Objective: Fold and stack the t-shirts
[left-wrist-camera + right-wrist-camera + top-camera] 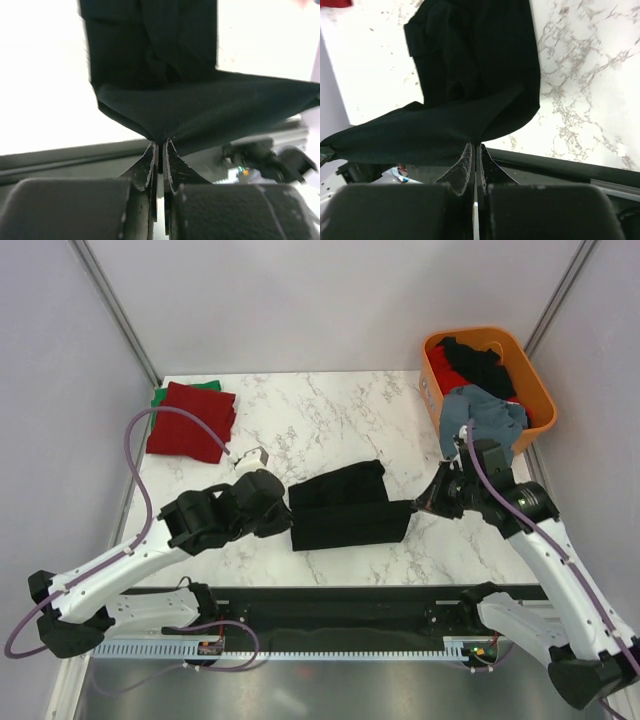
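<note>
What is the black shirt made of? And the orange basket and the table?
The black t-shirt looks like soft matte cloth: it folds and sags where pinched. The orange basket looks like smooth plastic: its walls stand stiff. The table has a white, grey-veined marble look; real stone or print, I cannot tell.

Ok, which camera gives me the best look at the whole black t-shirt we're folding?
Top external. The black t-shirt shows there in full outline on the marble table. Each wrist view shows only a pinched corner and the folds beyond it.
</note>
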You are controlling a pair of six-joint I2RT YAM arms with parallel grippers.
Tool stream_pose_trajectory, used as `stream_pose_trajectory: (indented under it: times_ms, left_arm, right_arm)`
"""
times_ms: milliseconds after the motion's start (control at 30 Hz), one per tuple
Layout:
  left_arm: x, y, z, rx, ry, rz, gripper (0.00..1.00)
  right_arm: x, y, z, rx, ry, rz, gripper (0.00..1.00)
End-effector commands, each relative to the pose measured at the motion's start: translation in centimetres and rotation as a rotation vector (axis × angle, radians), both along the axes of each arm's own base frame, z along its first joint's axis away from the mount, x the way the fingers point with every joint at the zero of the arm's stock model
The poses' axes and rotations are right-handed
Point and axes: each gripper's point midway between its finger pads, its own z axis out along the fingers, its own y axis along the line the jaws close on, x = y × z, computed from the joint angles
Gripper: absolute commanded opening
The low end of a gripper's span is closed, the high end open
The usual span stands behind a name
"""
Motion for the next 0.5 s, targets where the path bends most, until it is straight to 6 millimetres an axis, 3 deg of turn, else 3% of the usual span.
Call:
stream_pose_trajectory:
  times_ms: [0, 333, 467]
  left_arm:
    - [2.9, 3.0, 0.0, 0.151, -0.078, 0.055, 0.04]
    - [9.9, 3.9, -0.9, 0.160, -0.074, 0.076, 0.02]
    - [12.7, 4.2, -2.9, 0.181, -0.035, 0.077, 0.02]
  right_arm:
    - [3.5, -1.1, 1.8, -0.105, -0.097, -0.035, 0.00]
    - [10.1, -0.1, 1.2, -0.193, -0.090, -0.019, 0.00]
    - [13.2, 0.0, -0.9, -0.225, -0.045, -0.032, 0.00]
